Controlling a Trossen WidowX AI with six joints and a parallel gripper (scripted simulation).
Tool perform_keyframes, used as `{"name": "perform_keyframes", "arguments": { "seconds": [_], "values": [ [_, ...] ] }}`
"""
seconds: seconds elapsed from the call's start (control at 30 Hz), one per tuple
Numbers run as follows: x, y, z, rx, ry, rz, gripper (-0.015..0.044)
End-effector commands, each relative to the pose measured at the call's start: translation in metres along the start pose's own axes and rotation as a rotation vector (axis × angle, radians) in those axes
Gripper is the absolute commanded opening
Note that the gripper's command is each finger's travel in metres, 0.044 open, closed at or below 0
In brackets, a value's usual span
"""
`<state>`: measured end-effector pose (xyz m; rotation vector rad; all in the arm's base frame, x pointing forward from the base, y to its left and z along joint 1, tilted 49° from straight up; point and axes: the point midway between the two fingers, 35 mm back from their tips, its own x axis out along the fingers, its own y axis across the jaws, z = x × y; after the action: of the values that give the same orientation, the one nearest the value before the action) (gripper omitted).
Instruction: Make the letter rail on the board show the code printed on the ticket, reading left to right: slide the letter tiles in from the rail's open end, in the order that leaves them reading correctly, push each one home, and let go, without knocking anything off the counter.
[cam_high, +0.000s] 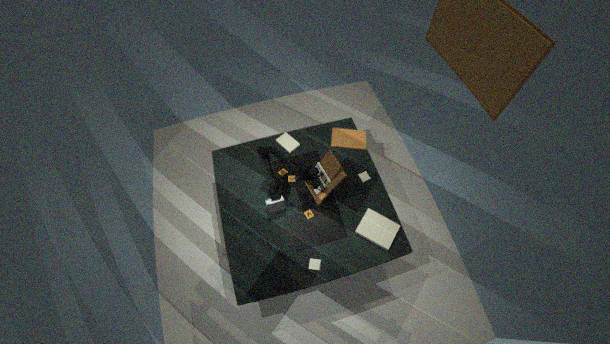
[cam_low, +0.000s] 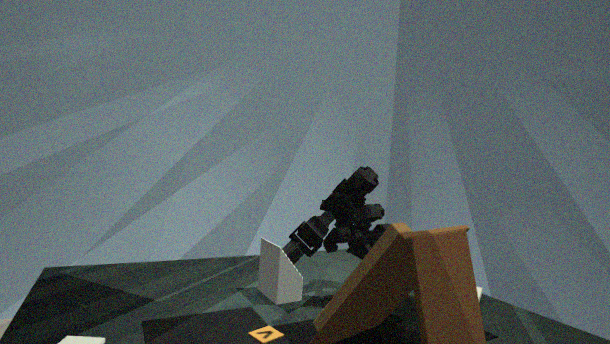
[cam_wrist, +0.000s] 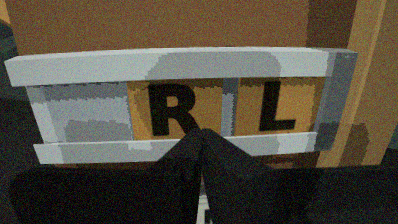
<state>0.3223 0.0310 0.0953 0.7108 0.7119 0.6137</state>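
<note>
The tilted brown board (cam_high: 330, 162) (cam_low: 367, 287) (cam_wrist: 150, 25) carries the pale rail (cam_wrist: 115, 67). In the wrist view, an R tile (cam_wrist: 172, 110) sits mid-rail and an L tile (cam_wrist: 277, 107) sits near the closed right end, with a narrow gap between them. The rail's left part holds no tile. My gripper (cam_wrist: 200, 137) is shut and empty, its tips at the rail's lower lip by the R's lower right. The white ticket (cam_wrist: 202, 205) is mostly hidden behind the fingers. Loose orange tiles (cam_high: 282, 172) (cam_high: 292, 178) (cam_high: 309, 214) lie on the counter.
A white wedge-shaped block (cam_high: 274, 201) (cam_low: 277, 280) stands left of the board. An orange block (cam_high: 349, 138) is near the back edge. A large cream block (cam_high: 378, 229) and smaller pale pieces (cam_high: 288, 142) (cam_high: 364, 176) (cam_high: 315, 264) lie around the dark counter.
</note>
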Motion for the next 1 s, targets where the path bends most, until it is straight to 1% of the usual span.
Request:
{"name": "perform_keyframes", "arguments": {
  "seconds": [0.0,0.07,0.1,0.13,0.5,0.97],
  "values": [
    [0.007,-0.004,0.011,0.005,0.116,-0.037,0.0],
    [0.009,-0.003,0.014,0.011,0.186,-0.048,0.0],
    [0.011,-0.015,0.012,0.042,0.209,-0.102,0.0],
    [0.012,-0.015,0.012,0.043,0.243,-0.112,0.0],
    [0.008,0.044,0.017,-0.045,0.589,0.013,0.0],
    [0.008,0.048,0.018,-0.049,0.607,0.024,0.0]
  ]
}}
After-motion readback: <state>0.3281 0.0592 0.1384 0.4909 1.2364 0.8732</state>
